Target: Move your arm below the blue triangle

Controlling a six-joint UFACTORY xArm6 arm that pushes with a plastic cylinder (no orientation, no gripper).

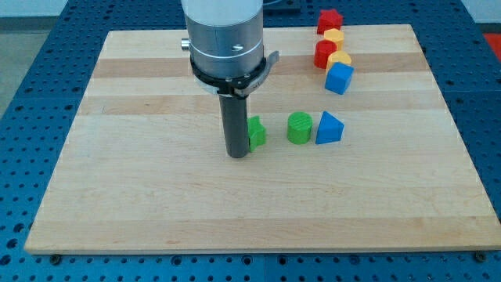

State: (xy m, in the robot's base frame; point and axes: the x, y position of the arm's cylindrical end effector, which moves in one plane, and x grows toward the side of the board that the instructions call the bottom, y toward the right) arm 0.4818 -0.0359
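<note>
The blue triangle lies on the wooden board right of centre, with a green cylinder close by on its left. My tip rests on the board well to the left of the blue triangle and slightly lower in the view. The rod stands against the left side of a green block, partly hiding it, so its shape is unclear.
At the view's top right a column of blocks runs downward: a red star-like block, a yellow block, a red block, a yellow block and a blue cube.
</note>
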